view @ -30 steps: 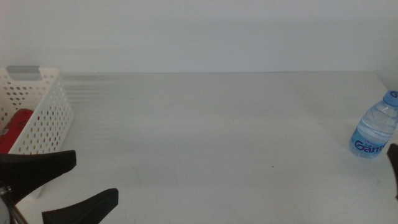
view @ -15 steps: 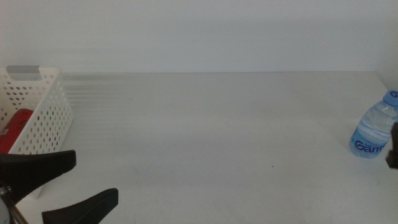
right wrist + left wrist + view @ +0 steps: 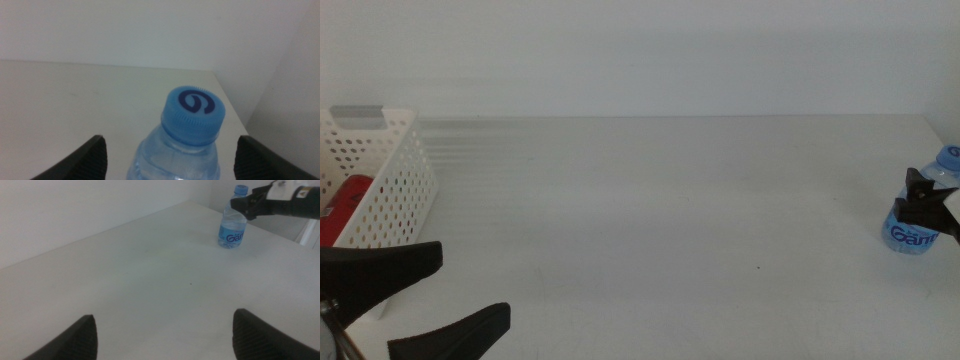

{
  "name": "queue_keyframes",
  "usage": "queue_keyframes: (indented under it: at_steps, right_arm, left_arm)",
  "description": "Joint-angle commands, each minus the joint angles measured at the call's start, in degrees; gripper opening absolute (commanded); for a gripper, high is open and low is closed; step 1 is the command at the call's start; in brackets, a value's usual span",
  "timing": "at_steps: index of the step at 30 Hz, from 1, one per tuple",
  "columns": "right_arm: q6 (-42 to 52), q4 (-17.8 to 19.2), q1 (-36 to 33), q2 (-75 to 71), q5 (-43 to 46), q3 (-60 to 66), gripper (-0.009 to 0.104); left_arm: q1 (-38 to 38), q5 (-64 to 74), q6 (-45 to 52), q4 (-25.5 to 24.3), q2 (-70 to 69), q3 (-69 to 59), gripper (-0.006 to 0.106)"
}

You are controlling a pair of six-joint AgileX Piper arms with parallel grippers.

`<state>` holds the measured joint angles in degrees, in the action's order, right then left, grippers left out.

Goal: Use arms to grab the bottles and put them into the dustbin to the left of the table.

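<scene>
White table (image 3: 650, 200) with one water bottle (image 3: 920, 215) upright at its right edge

I see my right gripper (image 3: 932, 205) open around this bottle, my left gripper (image 3: 425, 300) open near one dustbin (image 3: 390, 180) holding one red can (image 3: 345, 205)

A plain pale wall (image 3: 640, 55) rises behind the far edge, and a tiny dark speck (image 3: 757, 267) marks the surface toward the right.
</scene>
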<state>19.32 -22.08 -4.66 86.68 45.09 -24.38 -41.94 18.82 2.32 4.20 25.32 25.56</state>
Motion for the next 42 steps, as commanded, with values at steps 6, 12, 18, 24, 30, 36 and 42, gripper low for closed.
queue_keyframes:
  at_steps: [6, 12, 18, 24, 30, 36, 42]
  right_arm:
    - [4.55, -4.07, 0.36, 4.57, 4.83, -5.93, 0.066]
    - [4.55, -4.77, 0.36, 8.43, 5.80, -7.37, 0.066]
    - [4.48, -4.77, 0.36, 11.91, 8.25, -7.88, 0.062]
    - [3.92, -3.71, 0.22, 11.84, 7.83, -7.88, 0.008]
    - [1.45, 5.08, -2.84, 6.00, 2.04, -9.13, 0.000]
    - [-8.81, 17.24, -9.28, 2.38, -7.70, -17.29, 0.000]
    - [-17.66, 27.29, -16.81, 4.32, -11.73, -26.66, 0.000]
  left_arm:
    - [-0.19, -4.57, -0.86, 0.66, 0.32, 1.63, 0.086]
    - [-0.19, -4.57, -0.86, 0.66, 0.32, 1.63, 0.086]
    - [-0.19, -4.57, -0.86, 0.66, 0.32, 1.63, 0.086]
    - [-0.19, -4.57, -0.86, 0.66, 0.32, 1.63, 0.086]
    - [-0.19, -4.57, -0.86, 0.66, 0.32, 1.63, 0.086]
    - [-0.19, -4.57, -0.86, 0.66, 0.32, 1.63, 0.086]
    - [-0.19, -4.57, -0.86, 0.66, 0.32, 1.63, 0.086]
